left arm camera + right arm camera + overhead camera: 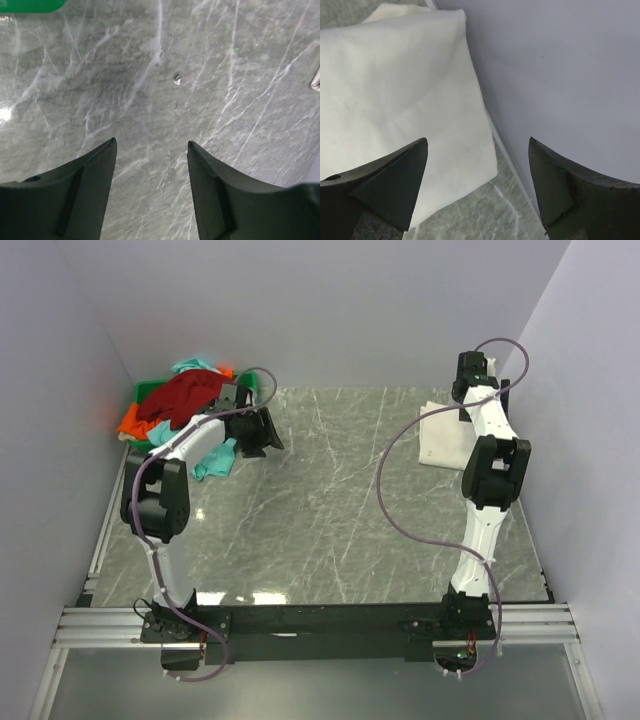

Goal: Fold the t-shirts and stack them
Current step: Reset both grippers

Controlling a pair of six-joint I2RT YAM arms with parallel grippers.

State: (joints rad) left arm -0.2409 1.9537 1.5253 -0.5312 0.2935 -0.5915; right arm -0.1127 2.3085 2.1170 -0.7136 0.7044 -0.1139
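A folded cream-white t-shirt lies flat at the back right of the table; it fills the upper left of the right wrist view. My right gripper is open and empty above its corner, close to the right wall. A dark red t-shirt, an orange one and a teal one are heaped in and over the green bin at the back left. My left gripper is open and empty over bare marble, just right of that heap.
The grey wall stands right next to my right gripper. The bin's green corner shows at the top left of the left wrist view. A small white speck lies on the marble table.
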